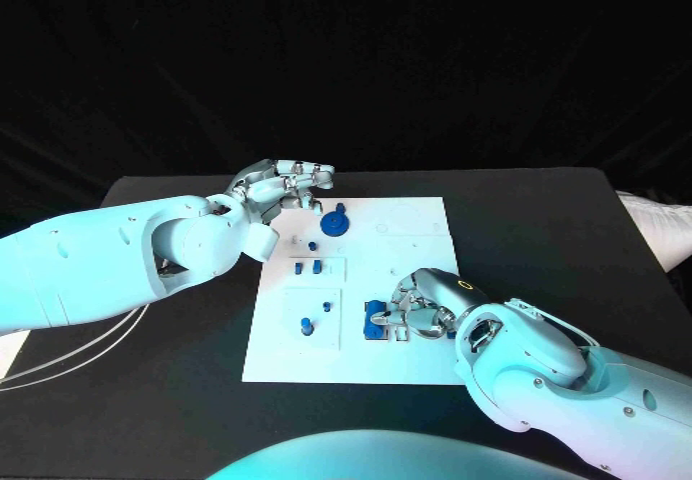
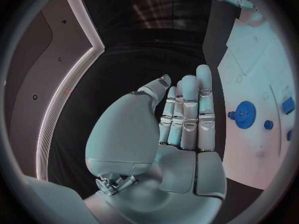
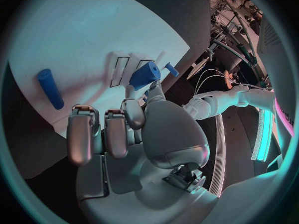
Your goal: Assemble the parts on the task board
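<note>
The head camera looks steeply down from above onto the black worktop [image 1: 173,400] and the flat white rectangular task board [image 1: 404,365]. The left wrist camera sits close behind the silver left hand [image 2: 177,129], facing along its fingers [image 2: 204,92]; the right wrist camera sits as near behind the silver right hand [image 3: 124,134]. All three views share the board.

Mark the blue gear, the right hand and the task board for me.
blue gear [image 1: 335,222]: head view, its face.
right hand [image 1: 418,305]: head view, its back.
task board [image 1: 418,225]: head view, bare far corner.
</note>
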Available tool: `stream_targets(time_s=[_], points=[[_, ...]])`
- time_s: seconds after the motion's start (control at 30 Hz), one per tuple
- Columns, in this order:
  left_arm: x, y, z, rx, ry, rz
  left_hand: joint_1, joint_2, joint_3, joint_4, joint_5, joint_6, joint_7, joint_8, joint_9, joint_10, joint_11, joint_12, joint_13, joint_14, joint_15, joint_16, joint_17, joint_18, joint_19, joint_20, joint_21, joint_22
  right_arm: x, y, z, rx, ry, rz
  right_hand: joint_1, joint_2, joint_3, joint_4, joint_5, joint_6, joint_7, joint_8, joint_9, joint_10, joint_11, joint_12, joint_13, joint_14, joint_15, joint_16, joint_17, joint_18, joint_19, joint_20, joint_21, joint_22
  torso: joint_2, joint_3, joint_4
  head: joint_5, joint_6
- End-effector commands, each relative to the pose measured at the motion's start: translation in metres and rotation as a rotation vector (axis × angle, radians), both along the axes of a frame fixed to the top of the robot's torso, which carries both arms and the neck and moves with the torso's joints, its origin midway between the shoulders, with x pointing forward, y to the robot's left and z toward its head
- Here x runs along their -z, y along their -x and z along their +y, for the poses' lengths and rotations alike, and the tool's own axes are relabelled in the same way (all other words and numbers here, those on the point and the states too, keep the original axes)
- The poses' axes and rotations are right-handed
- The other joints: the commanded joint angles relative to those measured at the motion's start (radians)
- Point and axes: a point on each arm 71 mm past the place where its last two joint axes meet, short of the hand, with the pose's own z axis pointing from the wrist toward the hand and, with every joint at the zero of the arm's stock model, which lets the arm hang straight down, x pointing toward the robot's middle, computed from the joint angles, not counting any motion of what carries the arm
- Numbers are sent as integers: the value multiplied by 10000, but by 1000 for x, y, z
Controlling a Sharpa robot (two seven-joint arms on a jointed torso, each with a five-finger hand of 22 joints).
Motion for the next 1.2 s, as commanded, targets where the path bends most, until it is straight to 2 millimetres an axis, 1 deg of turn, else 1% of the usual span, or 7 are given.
stream_targets(time_s=[0.03,0.27,0.33,0.43,0.73,0.9,1.2], points=[[-1,1,-2,206,75,-70,-12,83,-31,3,30,-91,11,59,-2,-93,-3,31,13,-74,6,58,-14,99,-13,39,-60,-13,5,1,1,-162,365,-39,66,16,4,-42,-38,54,-11,39,14,26,-26,24,13,715,-85,38,812,-167,15,-64,13,16,2,1,11,-2,-30],[-1,1,-2,201,73,-67,-12,83,-31,3,30,-91,11,59,-2,-93,-3,31,13,-74,6,58,-14,99,-13,39,-60,-13,2,2,2,-206,198,-319,45,37,21,-41,89,99,-30,66,45,48,-39,31,31,717,-95,42,823,-167,20,-69,17,25,-8,-9,13,37,-55],[-1,1,-1,195,69,-65,-12,83,-31,3,30,-91,11,59,-2,-93,-3,31,13,-74,6,58,-14,99,-13,39,-60,-13,1,3,2,-227,76,-410,35,36,20,-37,97,102,-30,67,48,53,-40,37,38,716,-97,38,817,-169,22,-70,20,31,-6,0,7,59,-65],[-1,1,-1,179,60,-61,-12,83,-31,3,30,-91,11,59,-2,-93,-3,31,13,-74,6,58,-14,99,-13,39,-60,-13,-1,5,4,-329,-200,-568,-117,-12,-40,43,98,123,-38,79,72,77,-46,56,64,719,-103,46,833,-170,26,-76,23,38,-10,6,-9,81,-63],[-1,1,0,195,59,-46,-19,94,-47,3,32,-107,16,74,-3,-122,0,64,18,-86,10,69,-25,99,-11,43,-77,-21,-8,9,7,-658,-808,-959,-243,-103,-101,115,77,167,-65,111,109,120,-64,113,120,726,-116,66,866,-171,30,-86,26,47,-3,1,-1,75,-66],[-1,1,0,194,57,-43,-19,94,-47,3,32,-107,16,74,-3,-122,0,64,18,-86,10,69,-25,99,-11,43,-77,-21,-3,9,8,-974,-205,-682,-133,-194,-58,39,-125,274,-114,198,180,122,-105,54,101,729,-147,74,886,-171,32,-110,26,54,-7,-12,5,79,-84],[-1,1,0,199,57,-41,-19,94,-47,3,32,-107,16,74,-3,-122,0,64,18,-86,10,69,-25,99,-11,43,-77,-21,2,7,9,-1009,418,-488,231,-40,177,-193,-316,394,-188,303,272,158,-172,25,110,740,-202,112,955,-185,58,-157,62,127,-7,-8,1,103,-112]])
